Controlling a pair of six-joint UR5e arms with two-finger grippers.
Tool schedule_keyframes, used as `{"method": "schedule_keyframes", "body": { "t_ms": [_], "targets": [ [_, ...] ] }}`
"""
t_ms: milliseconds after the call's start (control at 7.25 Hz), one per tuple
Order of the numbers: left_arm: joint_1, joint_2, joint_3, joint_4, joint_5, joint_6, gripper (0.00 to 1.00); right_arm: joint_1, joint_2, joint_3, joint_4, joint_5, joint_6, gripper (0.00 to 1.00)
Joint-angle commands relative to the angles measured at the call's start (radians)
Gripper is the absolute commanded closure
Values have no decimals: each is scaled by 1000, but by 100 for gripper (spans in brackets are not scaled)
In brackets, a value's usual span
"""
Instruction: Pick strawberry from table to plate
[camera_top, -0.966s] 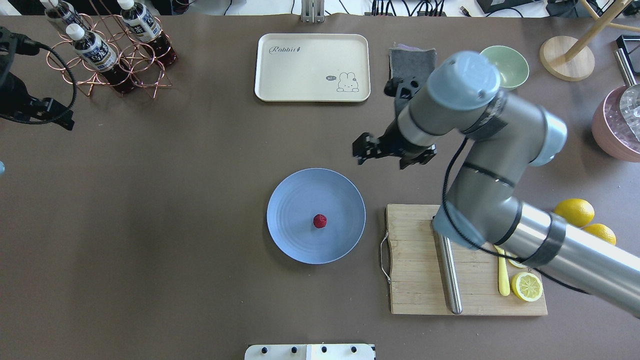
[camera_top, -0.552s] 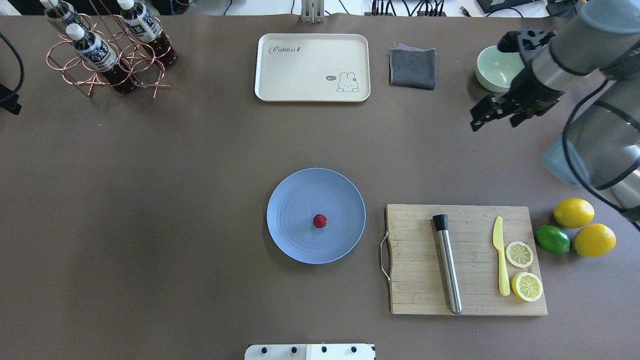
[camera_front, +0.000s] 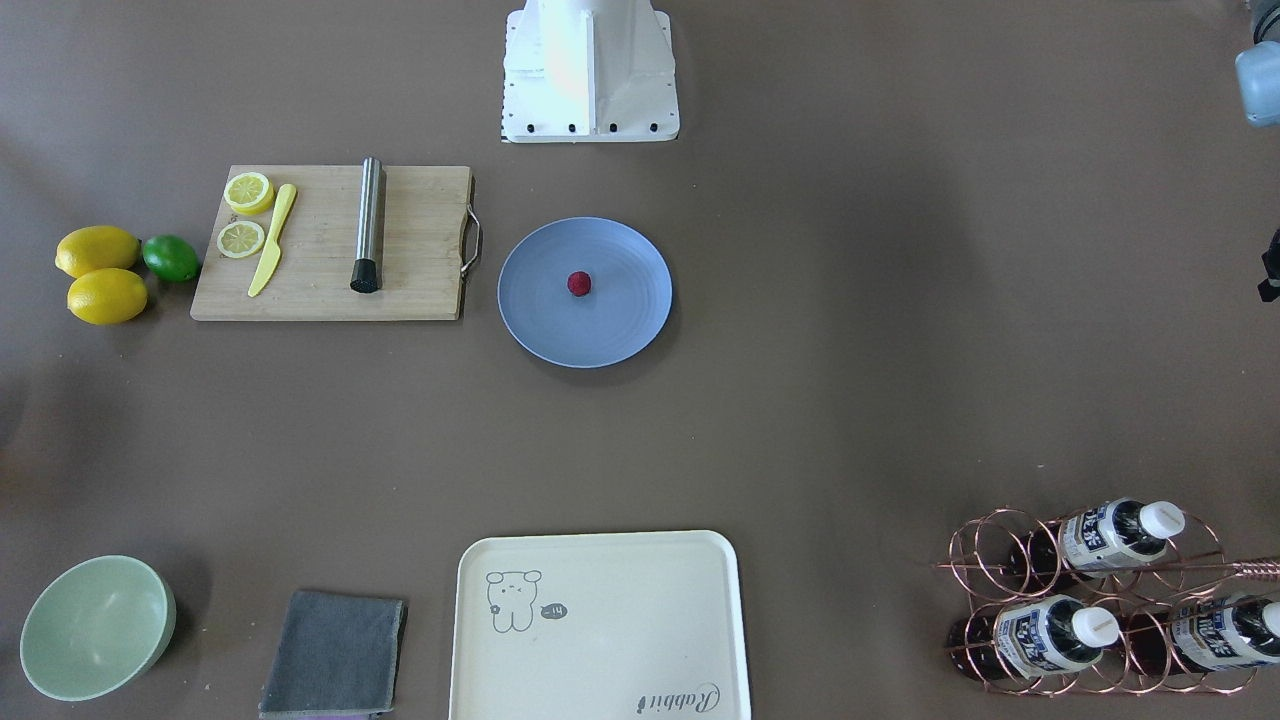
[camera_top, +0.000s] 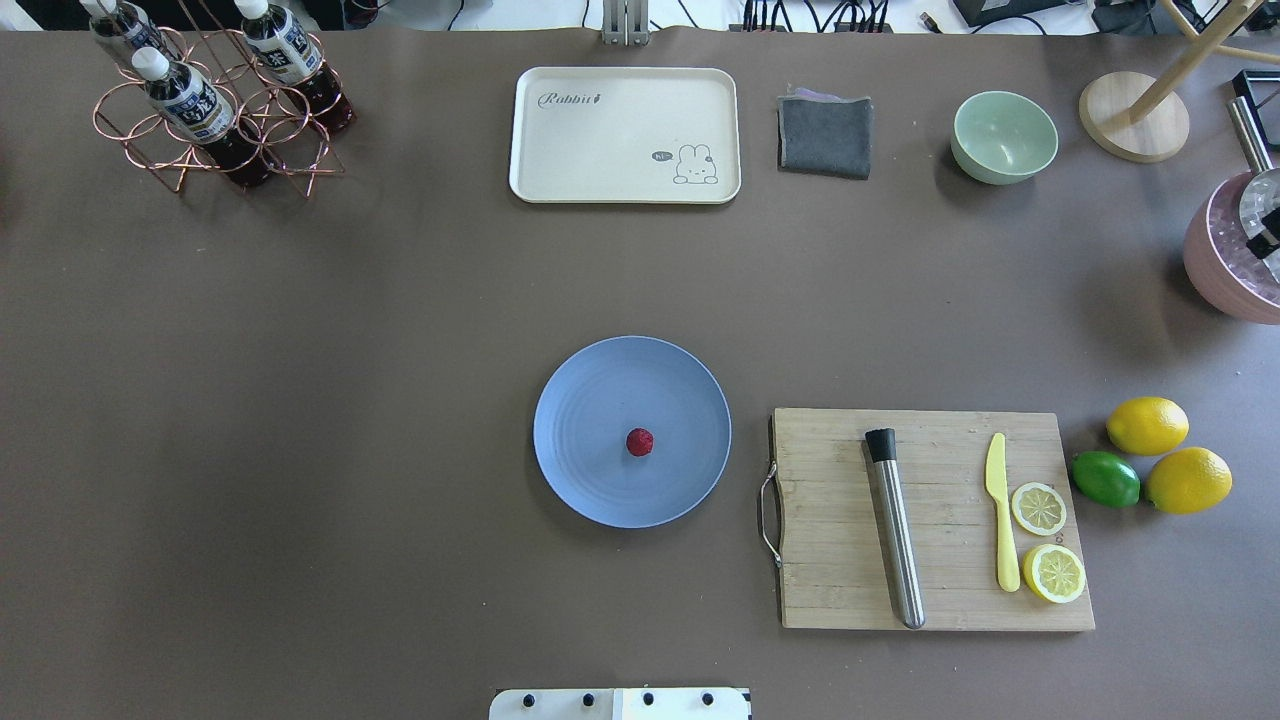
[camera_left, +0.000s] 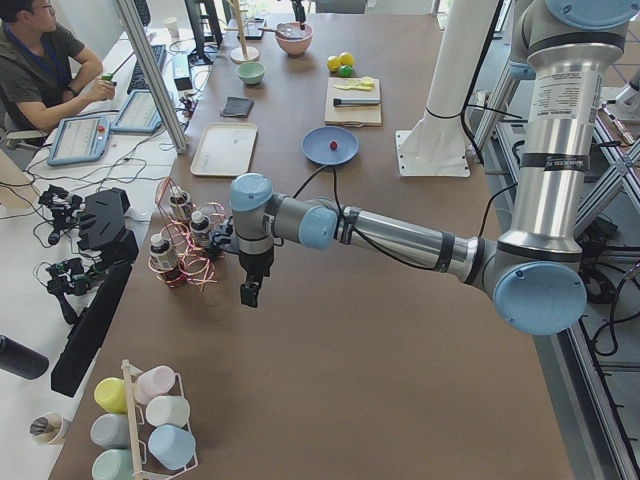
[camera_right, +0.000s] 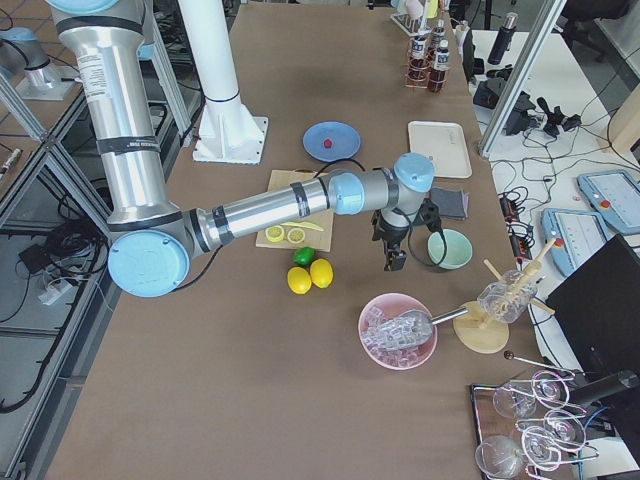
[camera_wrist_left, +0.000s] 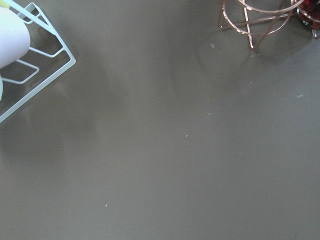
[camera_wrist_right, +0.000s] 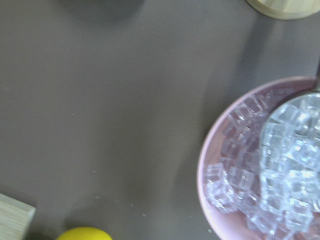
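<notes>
Strawberry (camera_top: 640, 442) on the plate (camera_top: 590, 480), both arms drawn back: the dark-red berry lies near the middle of the pale blue plate at the centre of the tabletop (camera_top: 350, 350), exactly where it lay a second ago.

What has changed is the robot. At the overhead view's left edge, the dark part of the left arm seen a second ago has gone from sight. The side view shows the left end effector (camera_left: 248, 293) hanging fingers-down over bare tabletop, just beside the copper bottle rack (camera_top: 180, 170) and touching nothing that can be seen. How far it is open cannot be told from that view. Its wrist camera sees only tabletop, with a corner of that rack and of a white wire rack (camera_wrist_left: 50, 65).

The right arm stretched across the cutting board (camera_top: 830, 540) a second ago, its end effector high beyond the plate. It then swung out beside the green bowl (camera_top: 1004, 135) and has now all but left the overhead view. From the right end, the right end effector (camera_right: 393, 258) hangs above the tabletop between the lemons (camera_right: 309, 275) and the green bowl, near the pink bowl of ice (camera_right: 398, 330). Nothing shows in its grip, and its opening cannot be judged.
</notes>
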Motion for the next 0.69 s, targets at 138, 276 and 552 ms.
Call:
{"method": "schedule_keyframes", "body": {
  "t_ms": [138,276,552],
  "targets": [
    [-28,68,38,-97,-29,15,3,89,-14,-117,-3,6,-176,0],
    [-28,68,38,-98,-29,15,3,90,-17,-118,-3,1,-176,0],
    [-28,71,35,-98,-42,11,3,90,-18,-114,-3,4,-174,0]
  ]
}}
